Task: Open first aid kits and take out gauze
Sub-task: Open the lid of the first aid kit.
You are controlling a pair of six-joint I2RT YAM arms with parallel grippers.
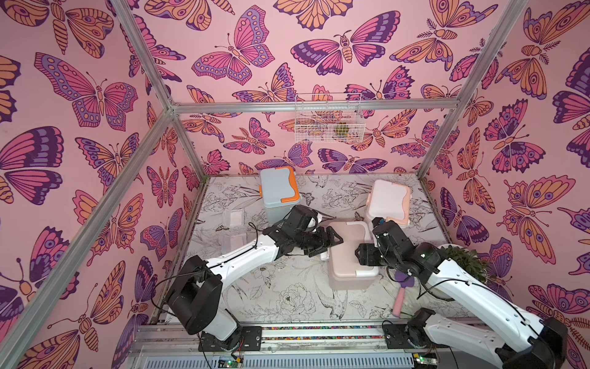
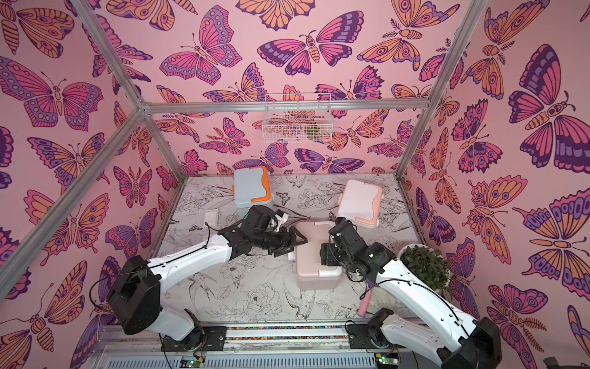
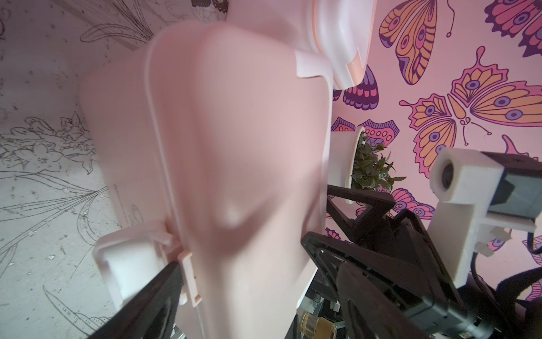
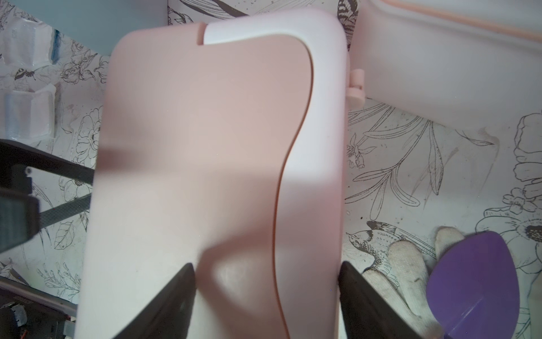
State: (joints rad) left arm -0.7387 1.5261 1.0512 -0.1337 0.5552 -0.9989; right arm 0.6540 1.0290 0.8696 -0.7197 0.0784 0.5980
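Observation:
Three first aid kits stand on the table, all with lids down: light blue with orange trim (image 1: 278, 188) (image 2: 252, 187), white with peach trim (image 1: 389, 202) (image 2: 360, 202), and dusty pink (image 1: 349, 274) (image 2: 314, 276) in the middle. My left gripper (image 1: 330, 244) (image 3: 239, 255) is open at the pink kit's left end. One of its fingers (image 3: 152, 293) lies against the white latch (image 3: 129, 258) and the other stands off above the lid. My right gripper (image 1: 364, 255) (image 4: 265, 264) is open over the lid's white handle side (image 4: 319, 117). Two gauze packets (image 1: 233, 217) (image 1: 235, 241) (image 4: 29, 114) lie at the table's left.
A purple trowel with a pink handle (image 1: 400, 300) (image 4: 472, 278) and a white glove (image 4: 404, 264) lie under my right arm. A potted plant (image 2: 426, 266) stands at the right wall. A wire basket (image 1: 327, 118) hangs on the back wall.

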